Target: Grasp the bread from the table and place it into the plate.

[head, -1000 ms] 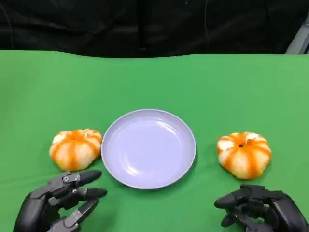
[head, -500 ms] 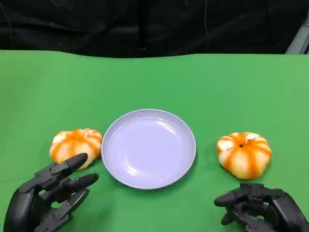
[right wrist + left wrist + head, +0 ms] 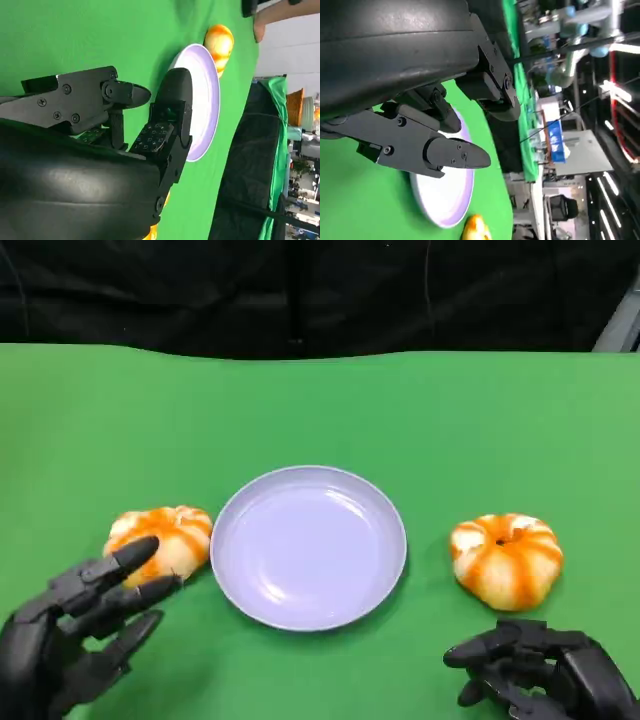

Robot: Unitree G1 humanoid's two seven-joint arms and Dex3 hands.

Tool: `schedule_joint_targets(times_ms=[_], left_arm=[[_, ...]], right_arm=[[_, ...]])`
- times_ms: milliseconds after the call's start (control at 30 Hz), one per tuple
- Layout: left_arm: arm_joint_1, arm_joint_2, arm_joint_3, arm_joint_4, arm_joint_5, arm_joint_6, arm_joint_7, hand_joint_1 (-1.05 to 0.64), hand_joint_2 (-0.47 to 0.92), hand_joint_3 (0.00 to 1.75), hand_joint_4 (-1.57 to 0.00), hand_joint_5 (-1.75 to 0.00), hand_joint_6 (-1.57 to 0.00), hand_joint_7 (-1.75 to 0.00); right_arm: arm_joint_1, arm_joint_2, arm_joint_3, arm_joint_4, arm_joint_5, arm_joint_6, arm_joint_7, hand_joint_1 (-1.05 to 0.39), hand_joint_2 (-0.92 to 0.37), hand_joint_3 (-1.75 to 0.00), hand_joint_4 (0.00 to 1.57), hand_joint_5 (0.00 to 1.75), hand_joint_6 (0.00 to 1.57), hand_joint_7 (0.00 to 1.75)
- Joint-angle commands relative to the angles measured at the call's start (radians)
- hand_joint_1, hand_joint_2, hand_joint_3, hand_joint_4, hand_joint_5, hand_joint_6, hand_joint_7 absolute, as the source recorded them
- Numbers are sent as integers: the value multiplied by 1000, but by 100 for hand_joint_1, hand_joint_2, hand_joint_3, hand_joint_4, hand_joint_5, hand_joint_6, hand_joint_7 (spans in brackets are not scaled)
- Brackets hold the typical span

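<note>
Left hand (image 3: 75, 625), black and many-fingered, hovers at the near left with fingers spread and nothing in them, fingertips (image 3: 135, 552) just in front of the left orange-striped round bread bun (image 3: 165, 540). That bun sits on the green table cloth (image 3: 320, 410), just beside the left rim of the pale lilac round plate (image 3: 308, 546); we cannot tell whether they touch.

Step in hand, as we judge it: reaching for the left bun. We would bring the fingers over its top and around both sides before closing, and grip gently, since bread probably squashes.

Right hand (image 3: 545, 675) rests at the near right, fingers loosely curled, holding nothing. A 2nd striped bun (image 3: 506, 560) lies to the plate's right, clear of it.

Obstruction: the plate rim crowds the bun's right side, so fingers there may nudge the plate. A dark curtain (image 3: 300, 290) hangs behind the table's far edge.
</note>
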Motion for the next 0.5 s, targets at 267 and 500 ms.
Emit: schedule_joint_targets(times_ms=[267,500], left_arm=[[-33,22,35,26,6,-32,9,-41,92,19,-79,-6,-72,0],[-34,22,36,27,7,-32,8,-41,92,20,-80,-5,-72,0]], right_arm=[[-6,-16,-15,13,10,-13,1,-1,-92,-40,77,122,99,55],[-6,-16,-15,13,10,-13,1,-1,-92,-40,77,122,99,55]])
